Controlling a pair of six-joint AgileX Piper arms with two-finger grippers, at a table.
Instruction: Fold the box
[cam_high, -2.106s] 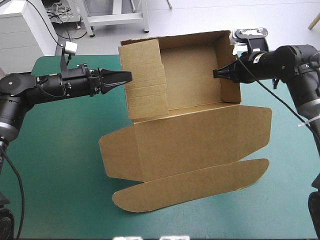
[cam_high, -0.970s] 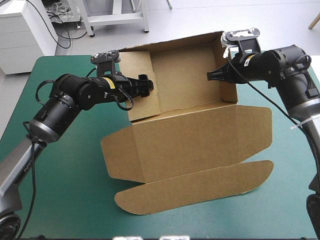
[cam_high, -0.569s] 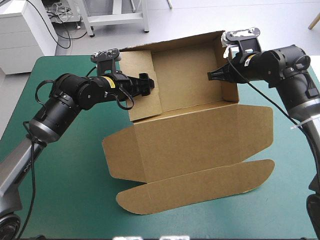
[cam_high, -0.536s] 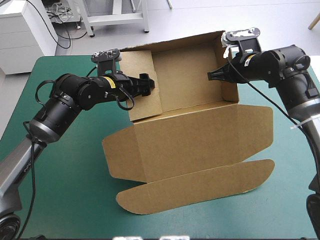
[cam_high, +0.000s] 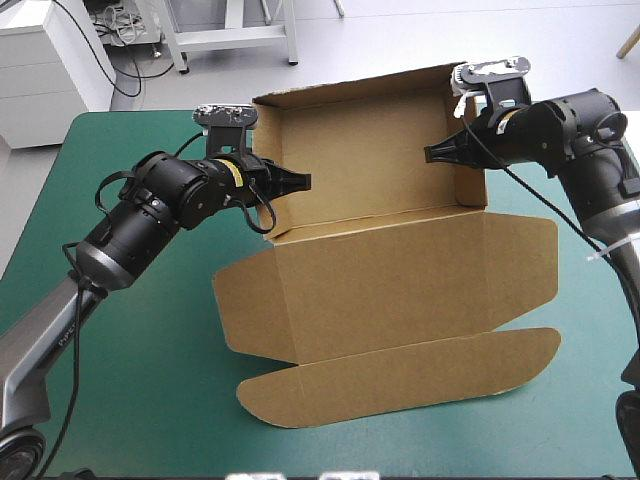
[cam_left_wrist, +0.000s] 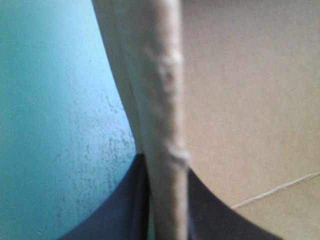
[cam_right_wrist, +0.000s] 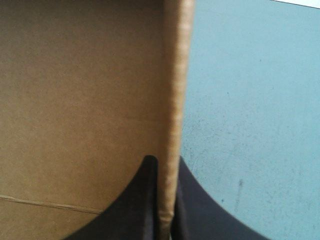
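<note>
- The brown box lies on the table with the teal-green cover. Its tray part is at the tabletop's far edge and its lid is spread toward the near edge.
- The tray's back wall and both side walls stand upright. The lid lies flat, with a small flap at each end and a long rounded flap along its near side.
- The left claw comes in from the tabletop's left side and is all but closed on the tray's left wall.
- In the left wrist view, that claw has the wall's edge running up between its black fingers. One finger is on the cover side and the other is inside the tray.
- The right claw comes in from the right side and pinches the tray's right wall near its top edge.
- In the right wrist view, that claw is nearly closed, with the wall's thin edge between its fingers. The tray's inside lies to one side and the cover to the other.
</note>
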